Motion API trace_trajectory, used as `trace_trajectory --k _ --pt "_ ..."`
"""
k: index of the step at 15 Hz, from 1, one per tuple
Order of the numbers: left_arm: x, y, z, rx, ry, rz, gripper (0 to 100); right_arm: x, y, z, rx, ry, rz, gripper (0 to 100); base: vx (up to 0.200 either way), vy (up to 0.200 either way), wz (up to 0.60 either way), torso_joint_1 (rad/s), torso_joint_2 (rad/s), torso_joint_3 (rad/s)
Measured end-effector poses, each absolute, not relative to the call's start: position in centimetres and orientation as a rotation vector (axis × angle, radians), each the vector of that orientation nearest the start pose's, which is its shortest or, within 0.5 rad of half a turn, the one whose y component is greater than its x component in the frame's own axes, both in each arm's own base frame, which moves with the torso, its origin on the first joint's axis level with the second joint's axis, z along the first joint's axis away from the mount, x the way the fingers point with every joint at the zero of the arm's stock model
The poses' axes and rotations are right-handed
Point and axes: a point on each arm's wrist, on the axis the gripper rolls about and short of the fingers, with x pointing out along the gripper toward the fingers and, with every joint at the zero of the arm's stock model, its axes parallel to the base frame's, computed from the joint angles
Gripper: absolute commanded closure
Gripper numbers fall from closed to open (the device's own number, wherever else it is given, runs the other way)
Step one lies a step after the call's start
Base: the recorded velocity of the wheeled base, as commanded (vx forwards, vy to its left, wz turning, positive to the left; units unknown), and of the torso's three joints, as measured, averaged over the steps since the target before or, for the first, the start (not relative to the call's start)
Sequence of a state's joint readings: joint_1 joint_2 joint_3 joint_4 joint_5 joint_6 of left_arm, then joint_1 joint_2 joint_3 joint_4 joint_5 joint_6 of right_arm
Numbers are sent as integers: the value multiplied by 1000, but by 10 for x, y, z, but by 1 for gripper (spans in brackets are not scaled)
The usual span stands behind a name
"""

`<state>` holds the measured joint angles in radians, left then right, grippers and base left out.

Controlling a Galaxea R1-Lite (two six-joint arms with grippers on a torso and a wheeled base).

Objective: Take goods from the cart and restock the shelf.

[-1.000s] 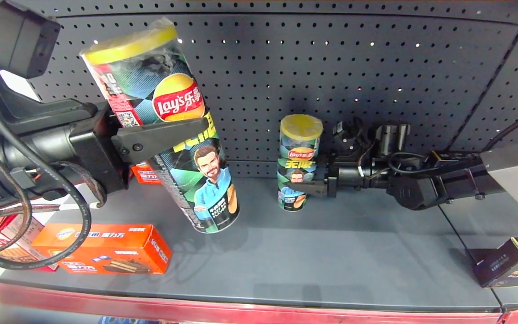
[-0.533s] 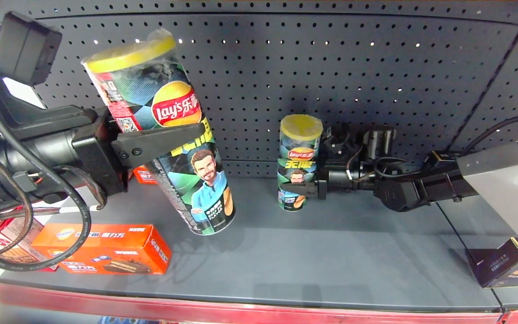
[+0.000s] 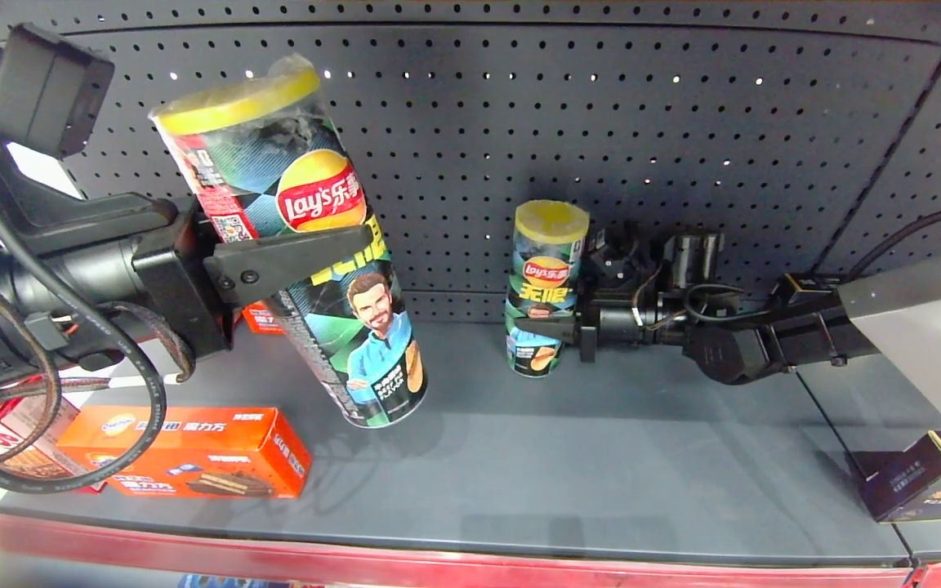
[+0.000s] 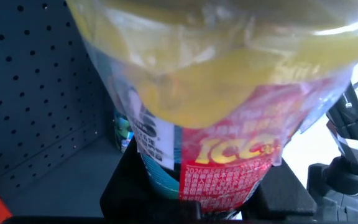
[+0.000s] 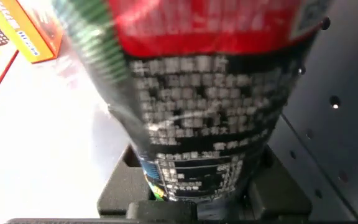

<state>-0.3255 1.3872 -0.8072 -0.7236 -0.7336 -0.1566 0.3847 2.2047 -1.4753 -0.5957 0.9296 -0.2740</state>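
My left pincer [image 3: 332, 245] is clamped round the middle of the tall chip can [image 3: 307, 188]. That can has a yellow lid and is tilted, its lid end leaning to the left and its base hanging clear above the shelf [image 3: 601, 457]. My right pincer [image 3: 537, 325] grips the short chip can [image 3: 548, 261] round its lower half. That one is close to upright with its yellow lid on top, just in front of the pegboard. Its base is down at the shelf board, but I can't tell whether it touches. An orange box [image 3: 185, 449] lies flat, well out from the pegboard at the shelf's front edge. A dark box [image 3: 928, 474] sits equally far out from the pegboard, on the other side.
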Motion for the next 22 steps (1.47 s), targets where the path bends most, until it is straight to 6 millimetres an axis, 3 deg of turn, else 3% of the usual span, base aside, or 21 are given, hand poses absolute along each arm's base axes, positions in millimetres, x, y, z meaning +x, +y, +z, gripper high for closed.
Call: trace_trajectory --k 4,10,13,16,22 --pt "211 -87 277 -111 -66 -1067 100 377 184 182 -200 -68 1346 100 0 0 0 0 0 0" --pt "210 -87 272 -114 -49 -1066 100 281 171 164 -192 -19 1392 100 0 0 0 0 0 0" --pt "210 -87 272 -114 -49 -1066 100 245 162 155 -199 -18 1385 100 0 0 0 0 0 0" --pt "210 -87 272 -114 -49 -1066 100 233 157 147 -199 1 1386 100 0 0 0 0 0 0" --pt "209 -87 270 -115 -43 -1064 100 237 158 139 -200 -8 1383 100 0 0 0 0 0 0"
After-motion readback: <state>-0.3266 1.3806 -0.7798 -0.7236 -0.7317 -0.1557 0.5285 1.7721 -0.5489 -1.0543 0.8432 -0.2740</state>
